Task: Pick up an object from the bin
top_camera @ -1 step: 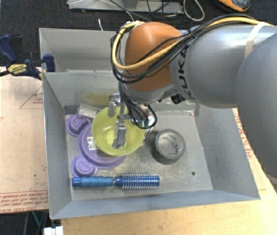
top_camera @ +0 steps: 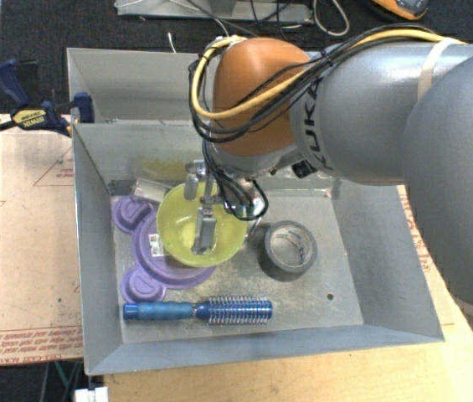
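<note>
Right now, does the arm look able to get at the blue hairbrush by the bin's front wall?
Probably yes. The blue hairbrush lies in the open with nothing on it; the arm is over the yellow bowl just behind it.

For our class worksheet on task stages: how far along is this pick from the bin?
Done: the approach, with the jaws down inside the yellow bowl, mid-bin, atop a purple toy. In hand: getting a hold on the bowl, none visible yet. Left: the lift; the bowl rests in the bin, beside the tape roll and blue brush.
</note>
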You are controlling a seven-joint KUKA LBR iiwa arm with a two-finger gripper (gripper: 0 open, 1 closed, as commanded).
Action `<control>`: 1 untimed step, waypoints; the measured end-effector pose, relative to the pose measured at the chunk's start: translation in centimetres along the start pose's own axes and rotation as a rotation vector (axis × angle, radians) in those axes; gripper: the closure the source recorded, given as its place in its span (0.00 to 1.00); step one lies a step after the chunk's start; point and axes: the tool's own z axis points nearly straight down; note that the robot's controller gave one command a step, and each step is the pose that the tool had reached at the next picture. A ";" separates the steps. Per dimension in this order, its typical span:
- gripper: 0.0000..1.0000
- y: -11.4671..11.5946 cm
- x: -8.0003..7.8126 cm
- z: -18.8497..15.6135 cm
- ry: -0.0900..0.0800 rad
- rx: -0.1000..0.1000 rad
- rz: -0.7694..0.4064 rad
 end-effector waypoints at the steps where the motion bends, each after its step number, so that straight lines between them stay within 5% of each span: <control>1: 0.00 3.7 2.6 6.0 -0.002 -0.001 -0.116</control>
